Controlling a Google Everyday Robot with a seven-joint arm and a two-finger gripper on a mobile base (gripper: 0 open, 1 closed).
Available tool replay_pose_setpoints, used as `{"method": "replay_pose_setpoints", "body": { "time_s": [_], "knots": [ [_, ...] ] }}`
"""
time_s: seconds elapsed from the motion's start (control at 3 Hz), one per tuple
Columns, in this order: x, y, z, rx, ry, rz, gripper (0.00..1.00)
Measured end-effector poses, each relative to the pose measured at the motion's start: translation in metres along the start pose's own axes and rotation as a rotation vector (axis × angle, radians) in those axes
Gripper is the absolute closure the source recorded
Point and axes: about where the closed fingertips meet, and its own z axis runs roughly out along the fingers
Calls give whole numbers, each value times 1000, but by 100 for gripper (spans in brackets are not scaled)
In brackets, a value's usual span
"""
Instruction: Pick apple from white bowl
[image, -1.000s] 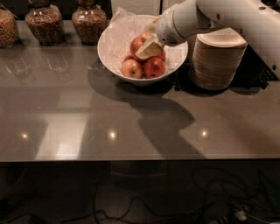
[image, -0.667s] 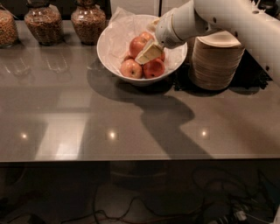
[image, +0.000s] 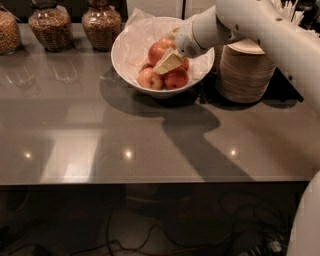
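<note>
The grey, glossy desk (image: 150, 135) fills most of the view, with my arm's shadow lying dark across its middle. My white arm (image: 260, 30) comes in from the upper right and reaches down and leftward over the rear of the desk.

The white bowl (image: 120, 60) stands toward the back of the desk, a little right of centre. It is wide and round, with a crinkled white paper liner (image: 137, 30) rising above its far rim. Just beside it on the right stands a stack of tan bowls (image: 245, 75), partly hidden behind my arm. Three glass jars with brownish contents line the back left edge: one at the far left (image: 7, 32), one beside it (image: 47, 25), and one nearest the white bowl (image: 101, 22).

Inside the white bowl lies a pile of apples. The apple (image: 156, 50), the biggest and red-orange with a pale blush, sits on top toward the back. A yellower apple (image: 150, 79) and a darker red apple (image: 176, 78) lie in front of it.

My pincer (image: 168, 62) is down inside the bowl, right against the pile at the big apple's right side. It is partly open.
</note>
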Motion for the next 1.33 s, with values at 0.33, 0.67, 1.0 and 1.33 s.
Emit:
{"method": "replay_pose_setpoints", "body": {
  "time_s": [0.33,0.67,1.0,1.33],
  "knots": [
    [1,-1,5,-8,-1,2,37],
    [-1,-1,3,-9,-1,2,56],
    [-1,-1,3,-11,-1,-1,80],
    [-4,2,-3,-19,1,-17,99]
  ]
}}
